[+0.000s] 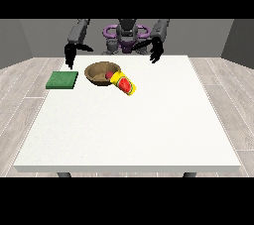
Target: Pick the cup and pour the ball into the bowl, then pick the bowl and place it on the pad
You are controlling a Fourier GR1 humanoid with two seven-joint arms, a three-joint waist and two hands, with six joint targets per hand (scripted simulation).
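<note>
The table (149,135) was white and filled most of the view, with the robot (126,35) at its far edge. Neither hand held or touched anything. The hand at the view's left (69,55) hung above the table's far left corner with its fingers pointing down and fairly straight, relaxed rather than curled. The hand at the view's right (157,53) hovered over the far edge, its fingers likewise hanging down and uncurled.

The green pad (62,80) lay flat just below and nearer the camera than the hand at the view's left, apart from it. The brown bowl (99,71) stood between the two hands, nearer the camera than both, closer to the hand at the view's left and just beside the pad.

The yellow cup (124,83) lay tipped on its side, leaning against the bowl's rim on the side toward the hand at the view's right, its red-lined mouth facing the camera. It lay well apart from both hands. The red ball (109,75) sat inside the bowl, next to the cup.

No writing or label could be read on anything.
</note>
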